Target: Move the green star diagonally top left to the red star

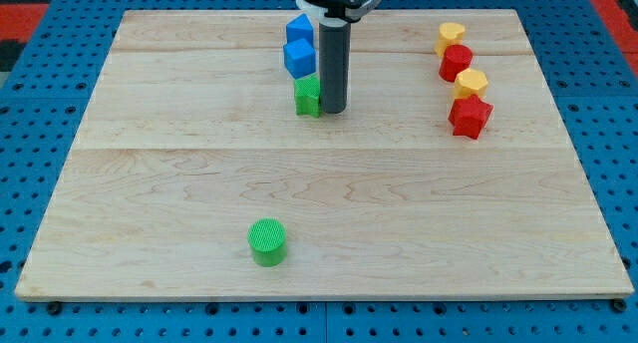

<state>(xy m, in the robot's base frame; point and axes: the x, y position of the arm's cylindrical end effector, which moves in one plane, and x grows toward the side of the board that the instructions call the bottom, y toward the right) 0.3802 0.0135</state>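
In the camera view, my tip is resting on the tabletop just right of the green star, touching or nearly touching it. The tool is a bare rod, so it is clenching nothing and only pushing.

The green star is sitting far and centre, directly below two blue blocks. The red star is lying well apart at the right, nearest in a column with a yellow block, a red block and another yellow block.

I am judging the risks:
- Pushing from this side is sending the green star leftward, away from the goal.
- Sweeping around it is likely nudging the blue blocks.
- Overshooting is risking scattering the right column.

The green cylinder is sitting near, out of the way.
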